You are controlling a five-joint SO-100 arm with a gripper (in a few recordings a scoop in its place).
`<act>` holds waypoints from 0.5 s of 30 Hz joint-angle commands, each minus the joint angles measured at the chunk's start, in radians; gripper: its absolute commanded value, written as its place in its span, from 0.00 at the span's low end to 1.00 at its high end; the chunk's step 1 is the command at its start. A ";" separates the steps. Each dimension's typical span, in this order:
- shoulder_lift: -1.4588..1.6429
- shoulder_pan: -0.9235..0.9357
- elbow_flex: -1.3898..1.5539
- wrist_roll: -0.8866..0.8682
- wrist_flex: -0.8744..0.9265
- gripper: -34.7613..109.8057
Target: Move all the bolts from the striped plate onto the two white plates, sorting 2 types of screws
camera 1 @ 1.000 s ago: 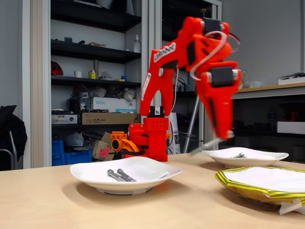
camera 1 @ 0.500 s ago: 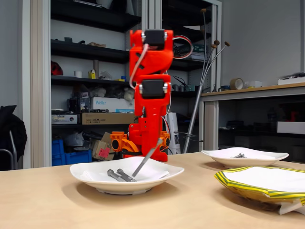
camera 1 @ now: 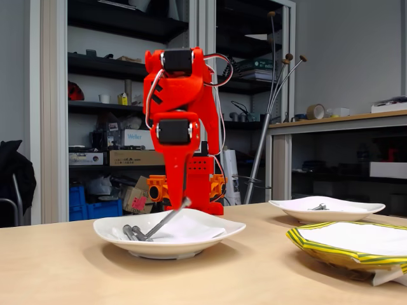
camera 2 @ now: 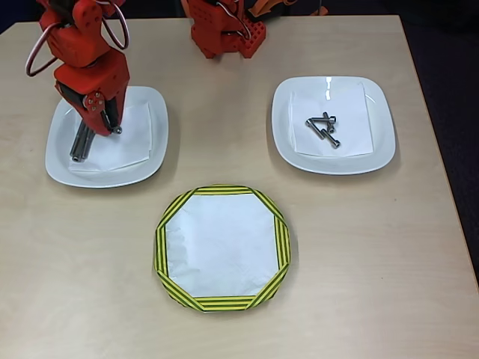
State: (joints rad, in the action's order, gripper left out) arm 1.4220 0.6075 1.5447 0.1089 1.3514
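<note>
Overhead view: gripper [camera 2: 99, 120], clamped on a long bolt [camera 2: 81, 140], should part low over the left plate [camera 2: 157, 142].

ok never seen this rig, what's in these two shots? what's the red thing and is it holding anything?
The red thing is a small robot arm bolted at the table's far edge. One picture is from a low fixed camera at table height, the other looks straight down. On the table sit two white plates and a striped plate, which is empty. The left white plate has long bolts; the right white plate has short bolts. The gripper is over the left plate with a long bolt slanting down from it to the plate. It grips that bolt.
</note>
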 commanded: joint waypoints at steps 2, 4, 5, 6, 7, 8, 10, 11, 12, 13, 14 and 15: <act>0.002 -0.026 -0.002 0.003 0.006 0.31; -0.005 -0.048 0.006 -0.003 0.008 0.33; -0.008 -0.060 0.011 -0.011 0.009 0.33; -0.011 -0.075 0.015 -0.018 0.009 0.33; -0.014 -0.091 0.021 -0.028 0.005 0.32; -0.014 -0.106 0.026 -0.054 -0.003 0.31; -0.015 -0.146 0.025 -0.098 -0.011 0.31; -0.015 -0.170 0.017 -0.118 -0.012 0.30; -0.015 -0.193 0.006 -0.141 -0.014 0.30; -0.015 -0.221 -0.006 -0.170 -0.014 0.30; -0.015 -0.250 -0.020 -0.195 -0.014 0.29; -0.023 -0.278 -0.035 -0.224 -0.014 0.29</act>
State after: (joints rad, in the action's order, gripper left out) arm 1.3883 0.3866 1.5555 -0.0414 1.3300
